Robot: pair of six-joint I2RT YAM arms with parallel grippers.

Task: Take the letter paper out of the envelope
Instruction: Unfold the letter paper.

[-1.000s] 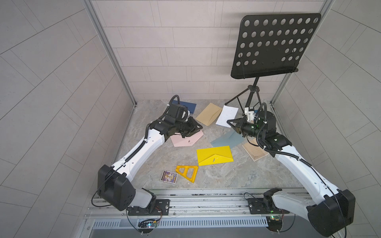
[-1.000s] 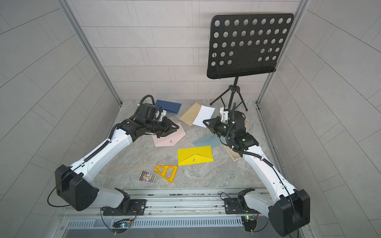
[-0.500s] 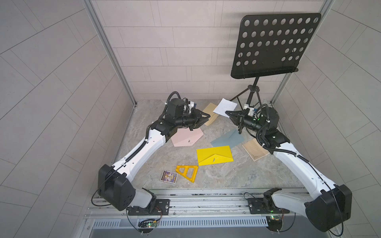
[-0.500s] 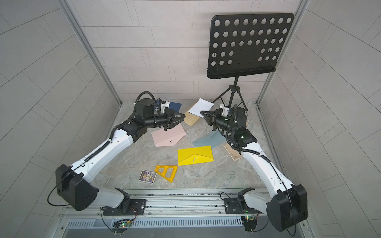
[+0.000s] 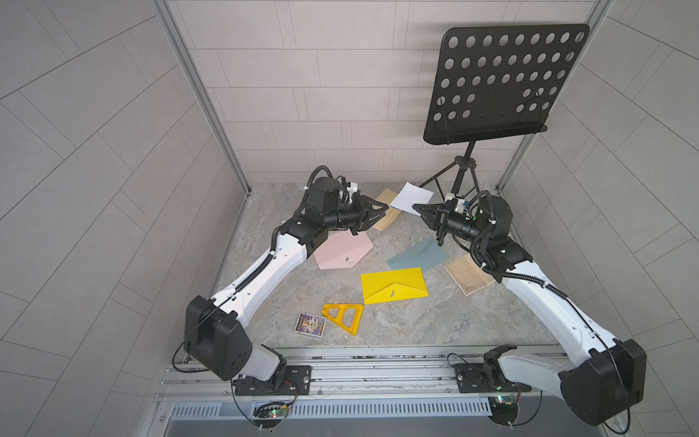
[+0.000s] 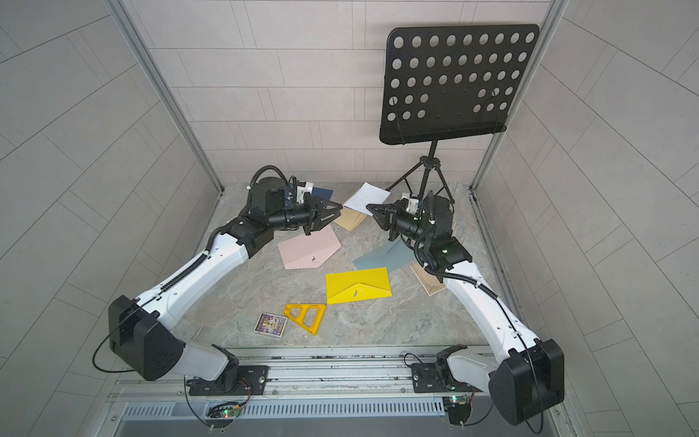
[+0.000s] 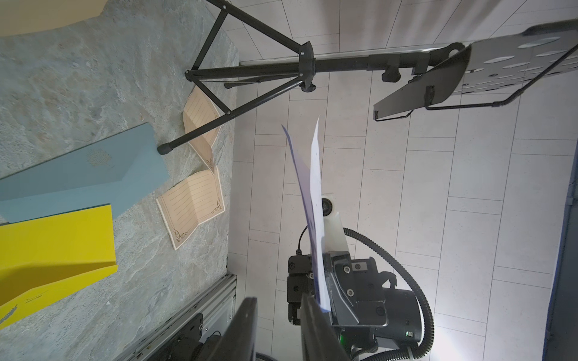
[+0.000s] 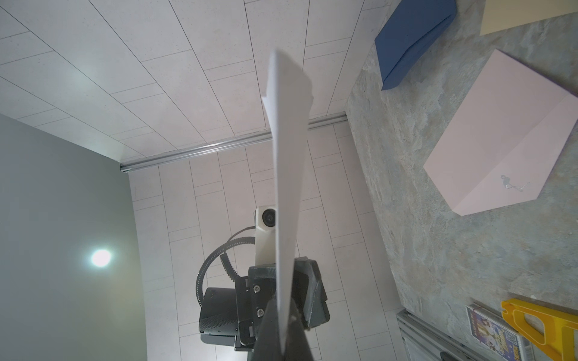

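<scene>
Right tool (image 5: 416,207) is clamped on the white sheet of letter paper (image 5: 412,193), gripping a lower corner. The sheet is up off the grey marbled desk (image 5: 416,325), upper centre of the frame in both top views. Facing it, the left tool (image 5: 382,209) stands narrowly parted, empty, near the sheet. The tan paper envelope (image 5: 386,221) lies flat on the desk, partly hidden by that tool.

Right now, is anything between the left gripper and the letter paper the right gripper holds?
Nothing visible. The letter paper hangs in open air, pinched in the shut right gripper; the open left gripper faces it across a bare gap.
</scene>
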